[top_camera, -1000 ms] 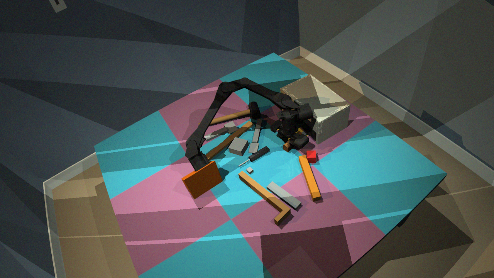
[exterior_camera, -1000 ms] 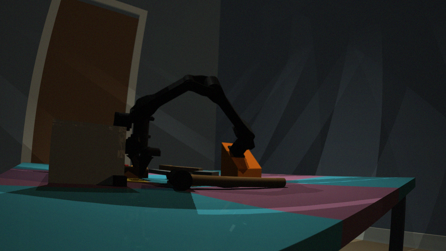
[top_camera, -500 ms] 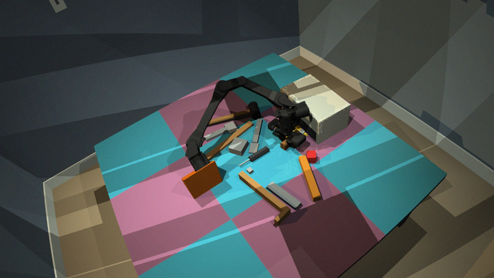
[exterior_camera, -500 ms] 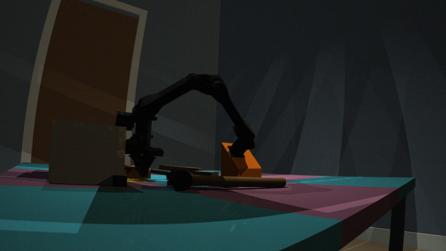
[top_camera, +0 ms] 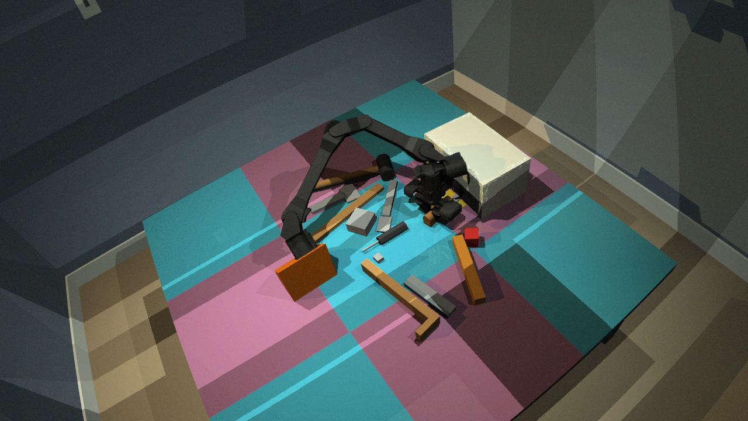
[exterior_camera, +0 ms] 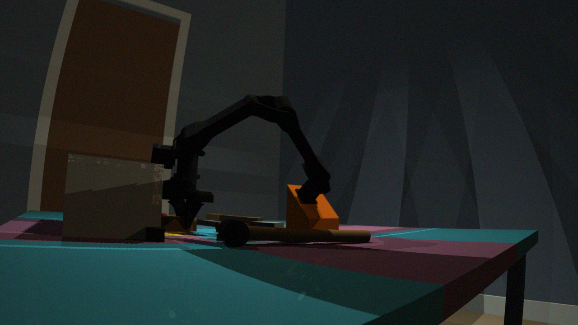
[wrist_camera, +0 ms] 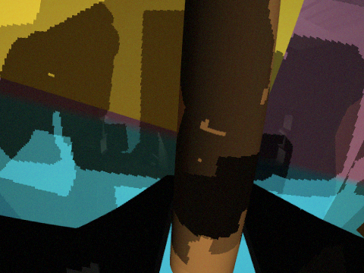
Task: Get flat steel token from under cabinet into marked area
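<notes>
The pale cabinet [top_camera: 478, 144] [exterior_camera: 113, 201] stands at the table's far side. The yellow marked area [top_camera: 461, 203] [exterior_camera: 176, 234] [wrist_camera: 127, 76] lies in front of it, partly hidden by the arm. My gripper [top_camera: 438, 210] [exterior_camera: 187, 226] [wrist_camera: 205, 186] points down, low over the table before the cabinet. It is shut on a round brown wooden handle [top_camera: 428, 218] [wrist_camera: 224, 95]. The handle runs between the fingers and over the yellow area in the wrist view. Its near end sticks out on the side away from the cabinet; its far end is not visible. I cannot see the token.
A red cube [top_camera: 471, 234] and an orange bar [top_camera: 468, 269] lie right of the gripper. A screwdriver [top_camera: 392, 234], a grey block [top_camera: 361, 220] and a mallet [top_camera: 385, 167] [exterior_camera: 233, 233] lie left of it. An L-shaped wooden stick [top_camera: 397, 293] and a grey bar [top_camera: 429, 296] lie nearer the top camera.
</notes>
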`<state>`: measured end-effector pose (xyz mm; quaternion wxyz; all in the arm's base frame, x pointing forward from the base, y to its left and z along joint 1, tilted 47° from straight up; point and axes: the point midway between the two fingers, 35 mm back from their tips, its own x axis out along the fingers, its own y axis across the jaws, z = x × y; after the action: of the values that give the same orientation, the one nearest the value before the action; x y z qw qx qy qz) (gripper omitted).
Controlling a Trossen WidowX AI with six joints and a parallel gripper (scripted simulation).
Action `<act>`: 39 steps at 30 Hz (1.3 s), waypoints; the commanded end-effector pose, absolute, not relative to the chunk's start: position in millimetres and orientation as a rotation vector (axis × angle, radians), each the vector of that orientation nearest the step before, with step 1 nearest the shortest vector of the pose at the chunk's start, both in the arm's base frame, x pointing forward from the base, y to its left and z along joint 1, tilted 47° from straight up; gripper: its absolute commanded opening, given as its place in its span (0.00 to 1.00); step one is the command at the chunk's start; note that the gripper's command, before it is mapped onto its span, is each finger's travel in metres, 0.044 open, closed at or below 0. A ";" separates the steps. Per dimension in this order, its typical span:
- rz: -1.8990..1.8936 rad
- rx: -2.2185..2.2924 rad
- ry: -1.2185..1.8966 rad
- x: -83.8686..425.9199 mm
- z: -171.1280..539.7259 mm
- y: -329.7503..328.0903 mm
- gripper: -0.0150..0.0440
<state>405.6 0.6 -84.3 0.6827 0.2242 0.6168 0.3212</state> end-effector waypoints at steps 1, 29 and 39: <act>0.729 0.508 1.377 401.7 -84.4 1.6 0.25; 0.729 0.508 1.379 375.0 -89.8 -1.6 0.25; 0.729 0.508 1.379 364.8 -91.6 -2.7 0.25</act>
<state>369.8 -2.7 -90.2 0.6828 0.2274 0.6141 0.3238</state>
